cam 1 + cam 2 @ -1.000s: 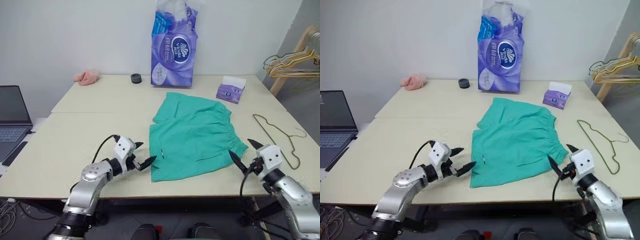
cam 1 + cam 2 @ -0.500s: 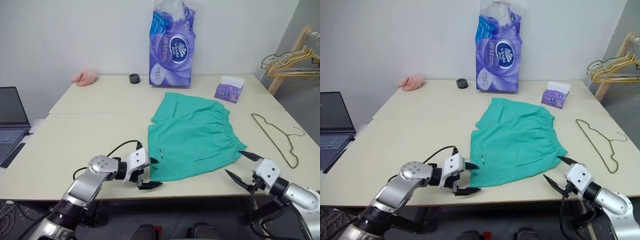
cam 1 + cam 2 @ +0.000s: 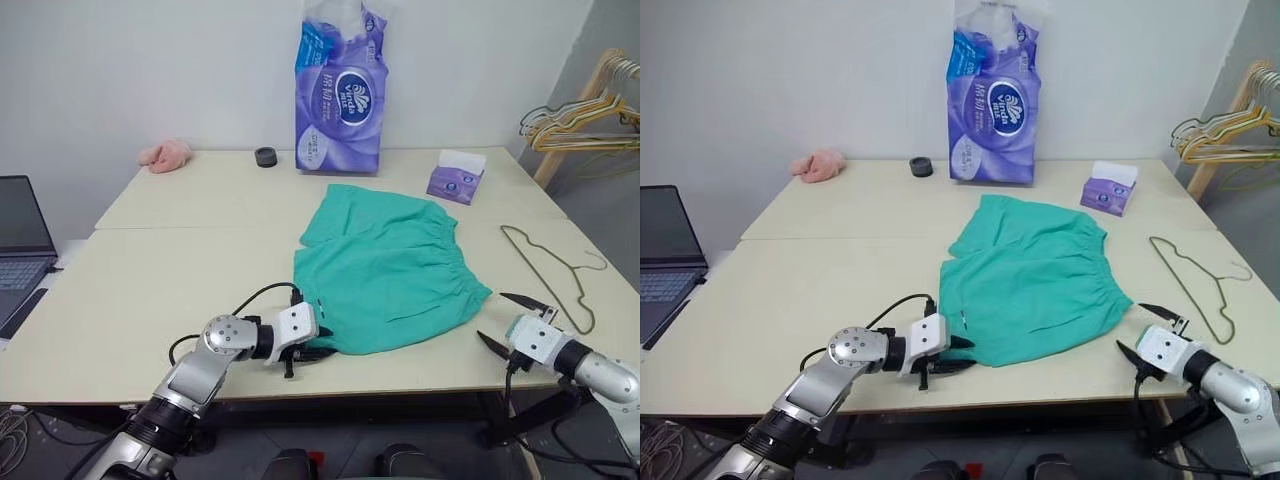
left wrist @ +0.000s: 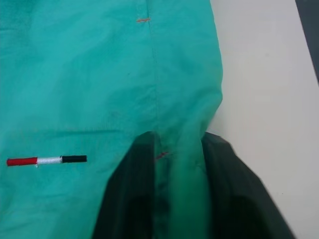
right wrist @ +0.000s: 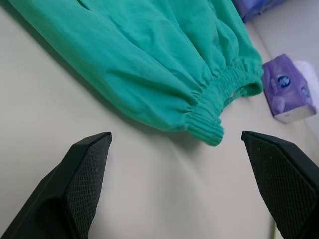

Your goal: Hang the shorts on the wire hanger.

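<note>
Shorts (image 3: 385, 272) lie flat on the table (image 3: 150, 270), near its front edge, waistband turned toward my right side and legs toward my left. I have the left pincer (image 3: 312, 349) at the near hem corner of a leg, and the left wrist view shows teal cloth pinched up between its two black fingers (image 4: 132, 199), so I read it as gripping the shorts there, a corner hold that should let me lift the fabric off the surface. The right pincer (image 3: 518, 322) hangs just above the table top with its fingers spread wide and nothing between them; the right wrist view has the gathered elastic waistband straight ahead of it, near but apart. I judge that hand is lined up for the waistband end. The wire hanger (image 3: 553, 273) rests flat on the table beyond the waistband, well apart from the shorts and untouched, so the hanging itself is not yet begun.
</note>
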Tool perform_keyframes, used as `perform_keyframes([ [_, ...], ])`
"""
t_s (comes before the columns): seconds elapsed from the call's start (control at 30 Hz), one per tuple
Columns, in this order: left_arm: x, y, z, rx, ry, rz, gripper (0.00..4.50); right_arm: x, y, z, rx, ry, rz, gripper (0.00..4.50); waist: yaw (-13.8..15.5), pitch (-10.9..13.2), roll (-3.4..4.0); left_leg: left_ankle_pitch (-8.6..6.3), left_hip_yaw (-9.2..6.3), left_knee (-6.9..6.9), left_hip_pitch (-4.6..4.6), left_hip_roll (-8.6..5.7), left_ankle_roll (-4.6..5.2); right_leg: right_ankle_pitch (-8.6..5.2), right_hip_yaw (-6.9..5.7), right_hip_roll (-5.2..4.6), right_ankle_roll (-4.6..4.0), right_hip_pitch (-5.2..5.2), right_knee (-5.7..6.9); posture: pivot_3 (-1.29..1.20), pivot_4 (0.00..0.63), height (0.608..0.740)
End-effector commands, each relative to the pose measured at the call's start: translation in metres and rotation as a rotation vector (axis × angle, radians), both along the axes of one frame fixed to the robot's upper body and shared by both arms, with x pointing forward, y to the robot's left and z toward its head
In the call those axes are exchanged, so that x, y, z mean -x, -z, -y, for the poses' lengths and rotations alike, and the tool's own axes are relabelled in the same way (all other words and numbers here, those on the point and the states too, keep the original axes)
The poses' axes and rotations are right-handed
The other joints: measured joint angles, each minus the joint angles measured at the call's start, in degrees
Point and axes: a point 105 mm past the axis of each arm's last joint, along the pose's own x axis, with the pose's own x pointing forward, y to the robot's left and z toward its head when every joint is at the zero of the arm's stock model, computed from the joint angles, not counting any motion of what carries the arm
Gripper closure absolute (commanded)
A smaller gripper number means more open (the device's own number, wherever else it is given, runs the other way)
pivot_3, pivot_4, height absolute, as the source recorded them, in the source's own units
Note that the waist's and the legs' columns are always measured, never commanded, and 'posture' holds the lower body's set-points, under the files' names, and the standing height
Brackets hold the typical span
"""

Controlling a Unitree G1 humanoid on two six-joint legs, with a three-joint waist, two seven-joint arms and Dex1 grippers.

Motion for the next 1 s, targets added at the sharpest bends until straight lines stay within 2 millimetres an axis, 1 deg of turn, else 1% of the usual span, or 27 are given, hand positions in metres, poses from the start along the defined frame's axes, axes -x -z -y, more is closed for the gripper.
perform_keyframes([
  [0.03,-0.009,-0.013,-0.002,0.03,-0.022,0.049,4.33,-0.013,-0.014,-0.006,0.106,-0.102,0.078,0.04,-0.31,0.02,0.03,0.0,0.0,0.0,0.0,0.0,0.0,0.0,0.0,0.0,0.0,0.0,0.0,-0.04,0.029,0.74],
  [0.07,-0.011,-0.016,-0.003,0.041,-0.035,0.057,4.48,-0.018,-0.015,-0.011,0.138,-0.146,0.085,0.04,-0.44,0.03,0.02,0.0,-0.01,-0.01,0.0,0.0,0.0,0.0,0.0,0.0,0.0,0.0,0.01,-0.04,0.029,0.74],
  [0.2,-0.017,-0.021,-0.005,0.055,-0.061,0.08,4.48,-0.035,-0.014,-0.031,0.22,-0.283,0.097,0.04,-0.71,0.06,0.01,-0.01,-0.03,-0.01,0.02,0.02,0.01,0.0,0.0,0.01,-0.01,0.0,0.02,-0.04,0.029,0.74],
  [0.3,-0.02,-0.022,-0.007,0.055,-0.07,0.087,4.48,-0.042,-0.012,-0.036,0.252,-0.334,0.093,0.04,-0.65,0.07,-0.01,-0.01,-0.05,-0.01,0.01,0.03,0.01,0.0,0.0,0.01,-0.02,0.0,0.03,-0.03,0.028,0.74],
  [0.4,-0.023,-0.025,-0.014,0.053,-0.091,0.094,4.48,-0.054,-0.011,-0.039,0.298,-0.367,0.077,0.04,-0.59,0.09,-0.02,-0.01,-0.04,0.02,0.0,0.0,0.02,0.07,0.01,-0.02,-0.13,0.0,0.03,-0.03,0.026,0.74],
  [0.47,-0.025,-0.026,-0.018,0.052,-0.103,0.097,4.5,-0.059,-0.009,-0.036,0.326,-0.367,0.05,0.42,-0.62,0.08,-0.02,-0.01,-0.01,0.04,0.02,0.01,0.02,0.16,0.03,-0.05,-0.29,0.01,0.03,-0.02,0.025,0.74],
  [0.53,-0.027,-0.027,-0.021,0.046,-0.111,0.103,4.5,-0.061,-0.005,-0.03,0.352,-0.36,0.013,0.95,-0.56,0.09,-0.03,-0.01,-0.03,0.04,0.02,0.01,0.02,0.16,0.01,-0.05,-0.3,0.02,0.03,-0.02,0.025,0.74],
  [0.63,-0.029,-0.029,-0.025,0.042,-0.123,0.113,4.5,-0.057,-0.002,-0.021,0.381,-0.373,-0.038,2.06,-0.49,0.09,-0.03,-0.01,-0.07,0.03,0.01,0.01,0.02,0.17,-0.01,-0.09,-0.31,0.02,0.03,-0.01,0.023,0.74],
  [0.73,-0.031,-0.031,-0.03,0.045,-0.139,0.12,4.5,-0.053,-0.006,-0.016,0.38,-0.38,-0.044,3.09,-0.52,0.09,-0.03,-0.01,-0.07,0.03,0.01,0.01,0.02,0.17,0.0,-0.18,-0.31,0.02,0.03,-0.02,0.024,0.74],
  [0.83,-0.032,-0.031,-0.032,0.038,-0.14,0.123,4.5,-0.052,-0.006,-0.016,0.361,-0.37,-0.051,4.19,-0.57,0.08,-0.03,-0.01,-0.09,0.03,0.02,0.02,0.02,0.17,0.0,-0.2,-0.32,0.02,0.05,-0.02,0.025,0.74],
  [0.87,-0.032,-0.031,-0.032,0.04,-0.139,0.121,4.5,-0.053,-0.006,-0.017,0.35,-0.365,-0.05,4.46,-0.59,0.09,-0.03,-0.01,-0.1,0.03,0.03,0.03,0.02,0.17,-0.01,-0.2,-0.32,0.02,0.04,-0.02,0.025,0.74],
  [0.93,-0.031,-0.032,-0.03,0.047,-0.125,0.107,4.5,-0.055,-0.009,-0.025,0.308,-0.364,-0.041,4.46,-0.66,0.09,-0.03,-0.01,-0.11,0.02,0.02,0.03,0.02,0.17,-0.01,-0.2,-0.32,0.02,0.05,-0.02,0.026,0.74],
  [1.0,-0.025,-0.032,-0.031,0.031,-0.09,0.082,4.5,-0.056,-0.013,-0.034,0.281,-0.378,-0.035,4.46,-0.83,0.09,-0.03,-0.01,-0.1,0.02,0.02,0.03,0.02,0.17,0.0,-0.2,-0.32,0.02,0.07,-0.03,0.027,0.74],
])
